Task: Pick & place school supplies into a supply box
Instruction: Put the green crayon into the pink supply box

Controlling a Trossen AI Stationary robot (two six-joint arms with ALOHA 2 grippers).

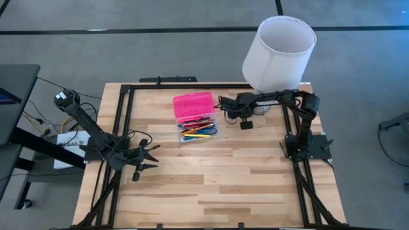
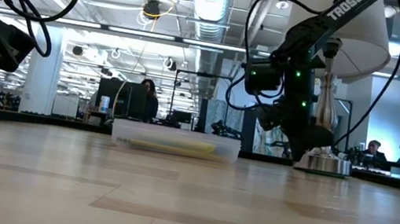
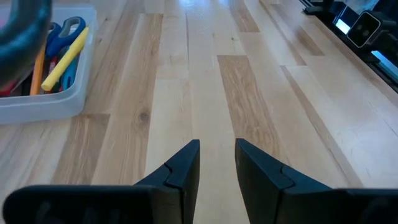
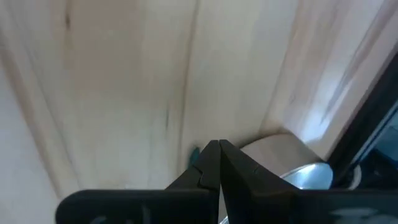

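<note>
Reading "TROSS" on right arm (image 2: 343,8); right gripper (image 4: 219,144) pinched closed, left gripper (image 3: 217,149) narrowly apart.

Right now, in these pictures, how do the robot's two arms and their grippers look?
Both arms are dark, almost black, built of slim jointed links with loose black cables looping along them. The left gripper has two dark, wedge-shaped fingers with angular faces. The right gripper has the same dark fingers, narrowing to thin tips. White lettering runs along the right arm, and small green lights glow near its wrist.
</note>
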